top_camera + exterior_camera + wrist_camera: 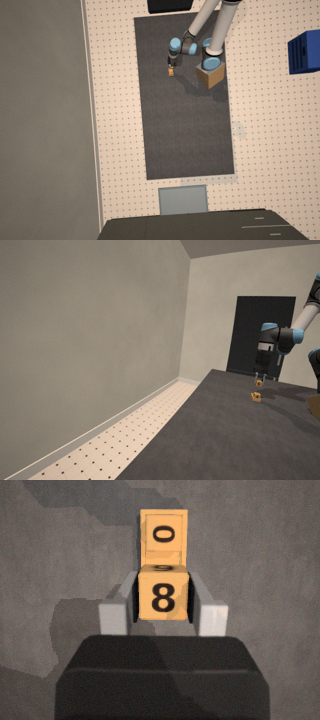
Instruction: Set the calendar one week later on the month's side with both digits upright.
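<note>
My gripper [163,587] is shut on an orange digit cube [163,597] and holds it above the dark mat. The held cube shows an 8 toward the wrist camera and a 6 in the exterior view [258,383]. The orange tray [255,398] lies on the mat just below and beside the gripper [259,379]. The other cube [163,534] stands in the tray, with a 0 on top and a 4 on the side seen by the exterior view. From above, the gripper [170,66] hangs next to the tray [170,70]. The month's name is not readable.
The arm's wooden pedestal [210,74] stands on the mat to the right of the tray. A blue crate [305,51] is on the floor at far right. A dark cabinet [201,226] and a pale blue panel [183,199] lie beyond the mat's far end.
</note>
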Robot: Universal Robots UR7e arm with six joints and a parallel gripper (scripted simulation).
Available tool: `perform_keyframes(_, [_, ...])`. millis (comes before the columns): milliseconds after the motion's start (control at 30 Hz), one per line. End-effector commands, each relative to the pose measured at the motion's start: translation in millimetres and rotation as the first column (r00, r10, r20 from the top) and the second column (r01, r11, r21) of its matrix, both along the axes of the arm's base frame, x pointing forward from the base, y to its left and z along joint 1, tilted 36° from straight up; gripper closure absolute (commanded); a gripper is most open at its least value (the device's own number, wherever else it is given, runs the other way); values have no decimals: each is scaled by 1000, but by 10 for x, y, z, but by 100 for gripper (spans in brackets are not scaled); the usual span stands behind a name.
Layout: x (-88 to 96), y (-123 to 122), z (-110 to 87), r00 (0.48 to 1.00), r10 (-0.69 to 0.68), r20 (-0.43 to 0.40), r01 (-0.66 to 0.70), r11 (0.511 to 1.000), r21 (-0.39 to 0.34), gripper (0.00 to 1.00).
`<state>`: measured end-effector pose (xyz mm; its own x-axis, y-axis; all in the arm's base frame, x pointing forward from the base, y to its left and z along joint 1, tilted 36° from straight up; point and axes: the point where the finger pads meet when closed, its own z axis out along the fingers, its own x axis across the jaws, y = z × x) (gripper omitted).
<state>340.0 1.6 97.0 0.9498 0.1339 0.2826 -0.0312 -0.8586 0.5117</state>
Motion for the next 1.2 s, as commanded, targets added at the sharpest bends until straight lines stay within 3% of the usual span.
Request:
perform_keyframes(0, [40, -66, -105, 1000, 0, 0, 0, 1000, 0, 43])
perform_keyframes(367, [95, -155, -248, 1000, 0, 0, 0, 1000, 0, 43])
perform_keyframes(1167, [97, -158, -254, 1000, 0, 0, 0, 1000, 0, 43])
